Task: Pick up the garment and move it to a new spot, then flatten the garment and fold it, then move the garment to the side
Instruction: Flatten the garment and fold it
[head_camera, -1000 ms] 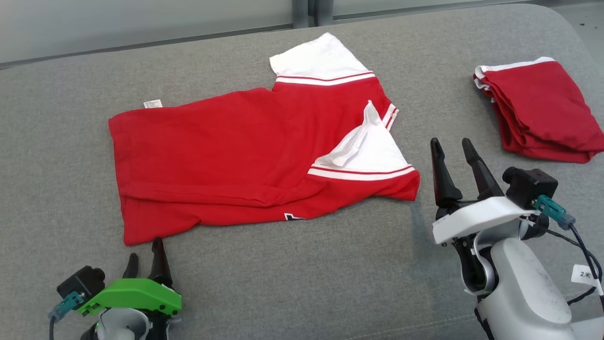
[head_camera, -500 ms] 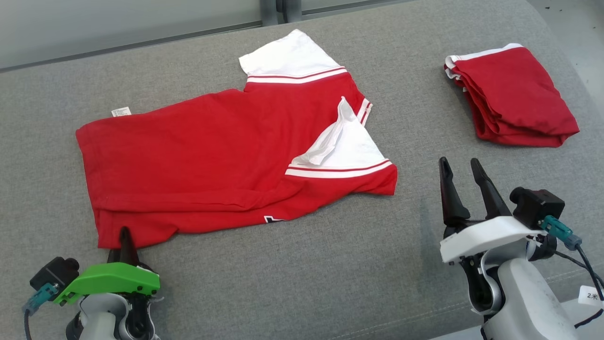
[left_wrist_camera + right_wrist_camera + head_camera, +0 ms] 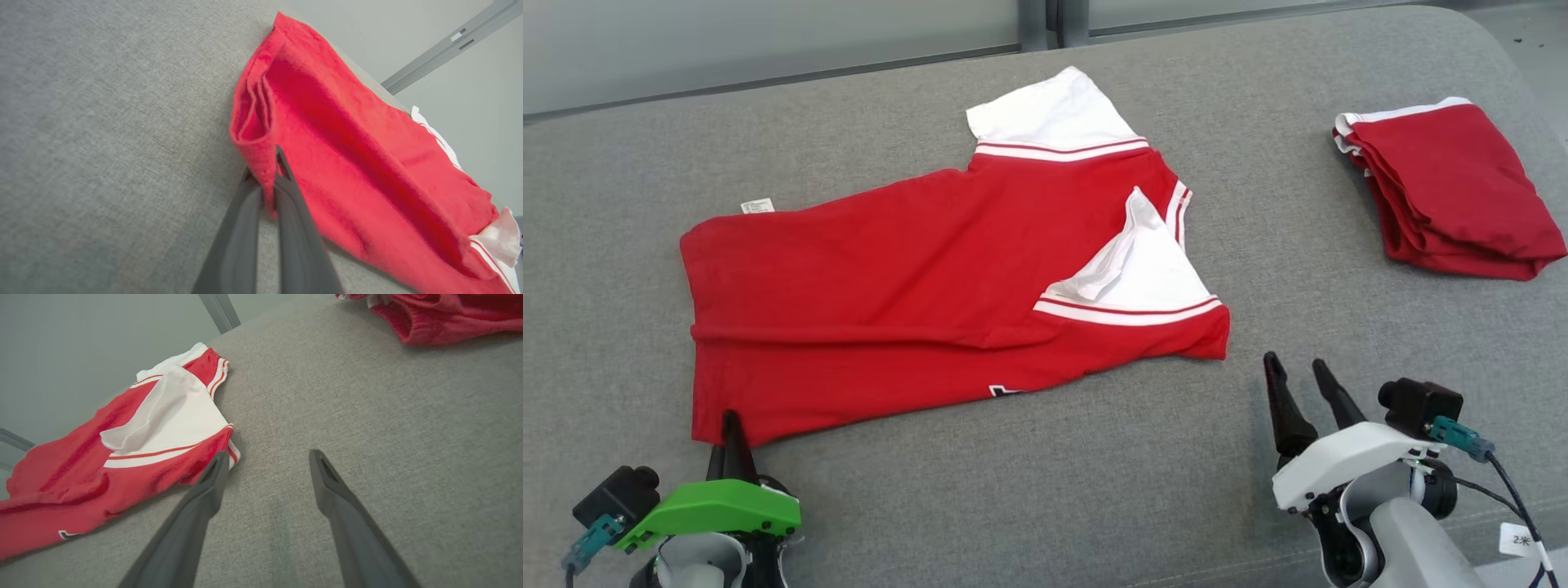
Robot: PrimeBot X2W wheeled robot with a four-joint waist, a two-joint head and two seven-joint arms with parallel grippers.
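Folded red/white bundle at far rt of grey cushion.

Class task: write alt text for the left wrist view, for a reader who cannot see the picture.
The left gripper is shut on a corner of the red garment, which lies on a grey fabric surface. The garment stretches away toward the lower right, where a white sleeve with a red stripe shows.

Our left gripper, at seven o'clock, pinches the garment; our right gripper, at four o'clock, gapes.
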